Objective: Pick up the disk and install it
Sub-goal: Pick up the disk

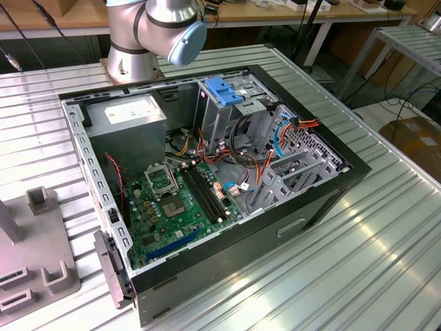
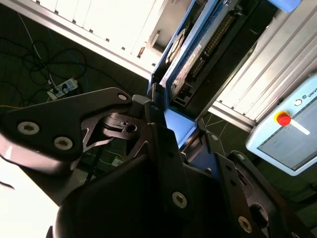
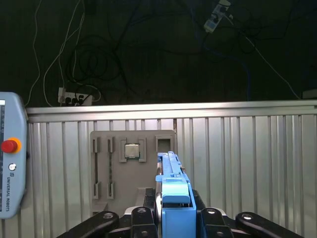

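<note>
Exterior view looks down slantwise on the PC case on the bench; both wrist views hug the gripper, sharing the disk.

Disk in the hand, holder tray beyond; computer case on the table, arm behind

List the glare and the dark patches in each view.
Exterior view: light glares off the ribbed table, while the open computer case has dark patches inside. Second wrist view: the table behind the disk is blown out white, and the pincer gripping it is dark. First wrist view: even light on the disk, black background beyond the table's edge.
</note>
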